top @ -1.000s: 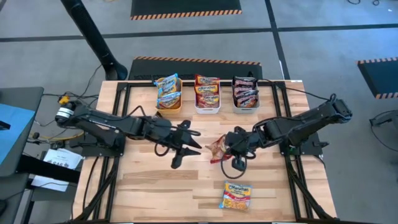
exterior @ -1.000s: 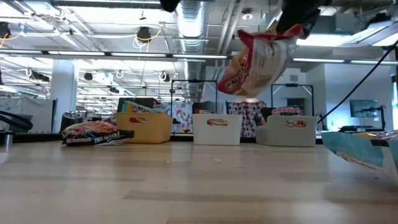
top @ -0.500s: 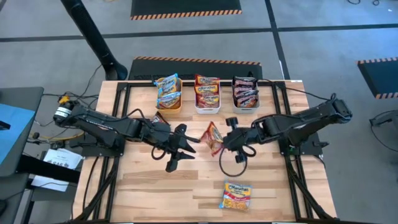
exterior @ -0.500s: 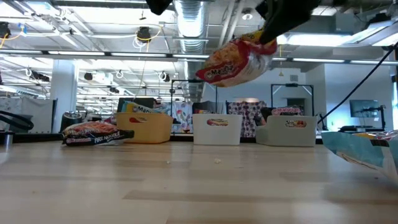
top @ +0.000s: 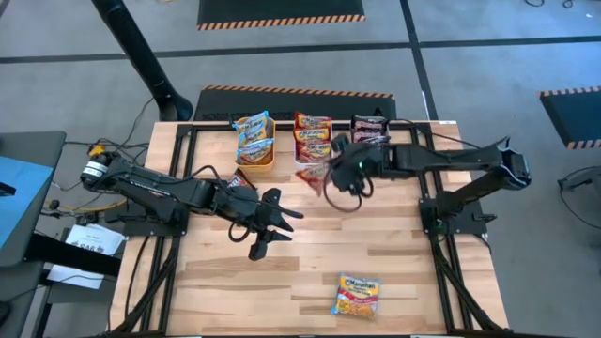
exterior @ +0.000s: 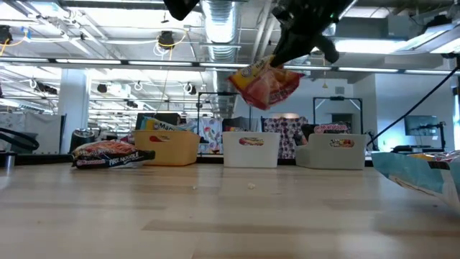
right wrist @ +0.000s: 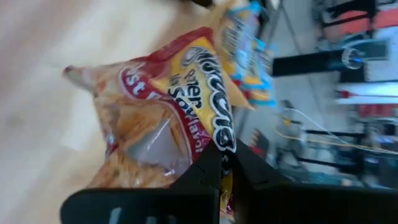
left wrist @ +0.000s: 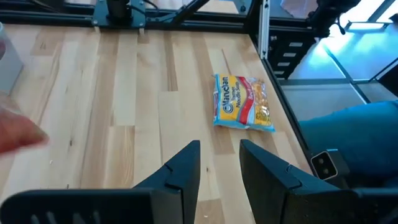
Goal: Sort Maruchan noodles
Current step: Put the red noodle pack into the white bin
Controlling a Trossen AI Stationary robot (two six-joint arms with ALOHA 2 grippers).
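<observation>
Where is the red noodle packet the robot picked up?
In the high view the red noodle packet hangs off the table in the right claw, just in front of the white bin in the middle of the bin row.

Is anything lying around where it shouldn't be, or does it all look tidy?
Mostly tidy. Two packets lie loose outside the bins: a yellow-and-blue packet near the table's front edge and a dark packet beside the orange bin. The right gripper holds a red packet in the air.

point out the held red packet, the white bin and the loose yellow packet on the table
held red packet point(exterior: 264, 83), low view, middle of its face
white bin point(exterior: 250, 150), low view, front wall
loose yellow packet point(top: 357, 294), high view, centre of wrapper
</observation>
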